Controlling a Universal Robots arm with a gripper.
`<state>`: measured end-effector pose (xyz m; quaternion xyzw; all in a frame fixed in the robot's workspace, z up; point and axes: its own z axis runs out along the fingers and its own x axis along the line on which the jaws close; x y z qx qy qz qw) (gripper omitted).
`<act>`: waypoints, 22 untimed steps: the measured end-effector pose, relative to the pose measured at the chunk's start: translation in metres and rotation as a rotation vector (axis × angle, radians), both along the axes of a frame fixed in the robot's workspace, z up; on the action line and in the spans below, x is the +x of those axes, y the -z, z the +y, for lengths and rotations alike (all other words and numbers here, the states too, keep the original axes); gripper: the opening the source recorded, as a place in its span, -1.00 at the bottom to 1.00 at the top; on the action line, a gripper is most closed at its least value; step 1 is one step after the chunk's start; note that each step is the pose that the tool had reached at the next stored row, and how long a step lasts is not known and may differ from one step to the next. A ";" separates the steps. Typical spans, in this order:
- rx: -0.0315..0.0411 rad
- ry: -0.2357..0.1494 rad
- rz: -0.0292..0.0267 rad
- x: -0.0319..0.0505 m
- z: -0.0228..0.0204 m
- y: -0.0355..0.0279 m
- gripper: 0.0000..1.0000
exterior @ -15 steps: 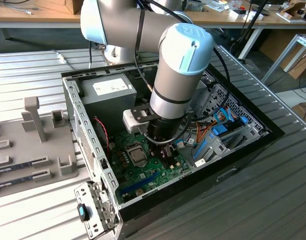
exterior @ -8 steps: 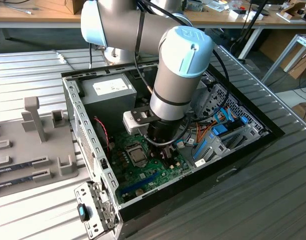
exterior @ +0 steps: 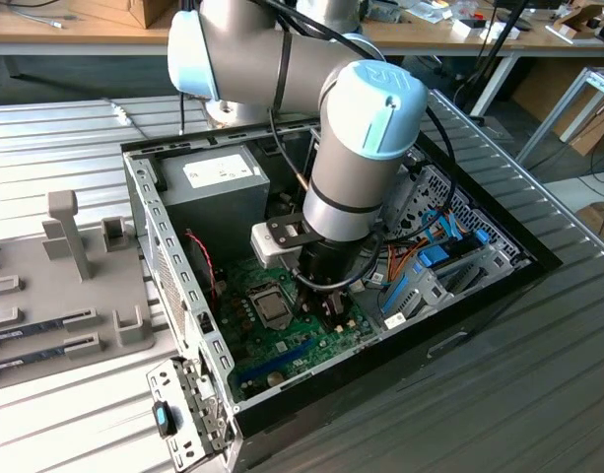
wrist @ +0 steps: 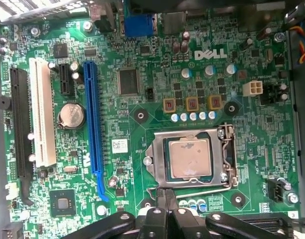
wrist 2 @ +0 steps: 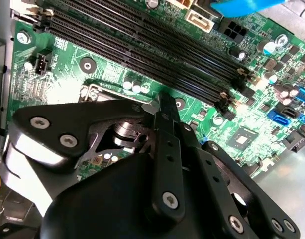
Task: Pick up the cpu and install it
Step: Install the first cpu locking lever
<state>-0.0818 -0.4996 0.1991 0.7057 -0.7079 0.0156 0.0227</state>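
Closed together and holding nothing, as far as the crowded second wrist view lets me judge, the black gripper hangs just beside the metal socket frame. Inside that frame, on the green motherboard, the small square silvery cpu lies flat. Black memory slots run along the board's edge nearby, and the blue expansion slot sits well apart.

You're in a workshop or lab: an opened computer case sits on a ribbed metal bench, with cluttered wooden worktables along the exterior view's top edge.
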 end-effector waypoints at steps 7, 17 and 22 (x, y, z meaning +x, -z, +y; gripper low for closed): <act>0.0029 0.000 -0.0002 0.0018 -0.0004 0.0019 -0.79; 0.0310 0.000 0.0000 0.0019 -0.0004 -0.0365 -0.79; 0.0419 0.000 0.0000 0.0020 -0.0004 -0.0510 -0.79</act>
